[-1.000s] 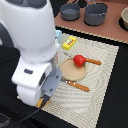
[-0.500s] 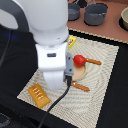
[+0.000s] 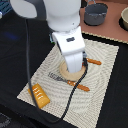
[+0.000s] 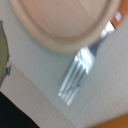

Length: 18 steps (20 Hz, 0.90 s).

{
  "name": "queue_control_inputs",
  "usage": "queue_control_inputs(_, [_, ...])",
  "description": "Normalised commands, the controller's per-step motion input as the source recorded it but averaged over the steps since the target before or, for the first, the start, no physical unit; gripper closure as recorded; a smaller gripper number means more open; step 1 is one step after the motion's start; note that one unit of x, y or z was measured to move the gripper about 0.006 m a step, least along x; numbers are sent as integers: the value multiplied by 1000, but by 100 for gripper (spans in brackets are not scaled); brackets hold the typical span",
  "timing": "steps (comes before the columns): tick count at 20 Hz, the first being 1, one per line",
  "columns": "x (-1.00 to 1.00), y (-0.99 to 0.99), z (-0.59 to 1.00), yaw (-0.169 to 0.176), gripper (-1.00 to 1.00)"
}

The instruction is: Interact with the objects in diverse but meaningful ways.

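**Bread loaf lies off to the side while my arm hangs over the wooden plate**

Bread loaf (image 3: 39,95), golden-orange, block-shaped and ridged on top, lies near the mat's corner toward the exterior view's lower left. My gripper is hidden behind my own white wrist housing (image 3: 70,47) in the exterior view, and the wrist view shows none of its fingers, so I cannot tell whether it is spread or pressed together. Nothing shows it holding anything.

Directly under my wrist sits a round, pale wooden plate (image 4: 67,20), smooth, with a raised rim; in the exterior view only its near edge peeks out from under me (image 3: 67,75). Beside that rim lies a fork (image 4: 80,72) with shiny metal tines and an orange handle, resting flat on the woven, finely striped placemat (image 3: 100,95). An orange-handled knife (image 3: 92,62) lies on the plate's far side.

The loaf is well apart from my wrist, down and toward the exterior view's left of the plate. Its long axis runs diagonally, from the exterior view's upper left to lower right, roughly along the mat's near edge.

Beyond the mat, the table (image 3: 20,55) is black. A grey metal pot (image 3: 95,14) stands at the far edge, on a reddish-brown surface.
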Motion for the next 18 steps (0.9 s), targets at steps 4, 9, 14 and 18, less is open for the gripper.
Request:
queue_control_inputs(4, [-332, 717, -94, 66, -100])
queue_control_inputs(9, [-523, 642, -192, 63, -100])
queue_control_inputs(14, [-533, 642, -185, 58, -100])
queue_control_inputs(18, [-586, 625, -195, 50, -100])
